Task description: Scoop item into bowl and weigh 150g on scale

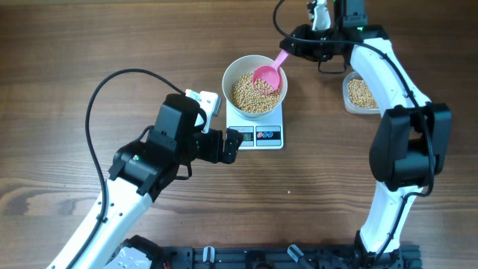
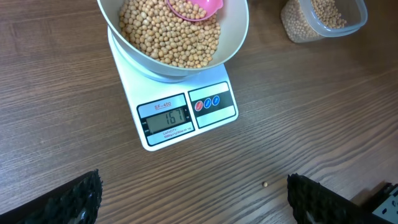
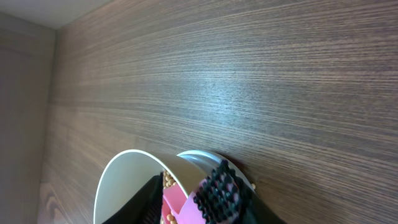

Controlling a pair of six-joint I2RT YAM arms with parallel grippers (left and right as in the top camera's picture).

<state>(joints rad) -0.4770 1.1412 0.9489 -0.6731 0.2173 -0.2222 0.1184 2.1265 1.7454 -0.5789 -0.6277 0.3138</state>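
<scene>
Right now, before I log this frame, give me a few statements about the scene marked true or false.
1. The bowl sits on the scale. True.
2. The scale reads 150. False: it reads 167.
3. The left gripper is open. True.
4. The scoop lies on the table. False: it rests in the bowl on the beans.
5. The tub is empty. False: it holds beans.
</scene>
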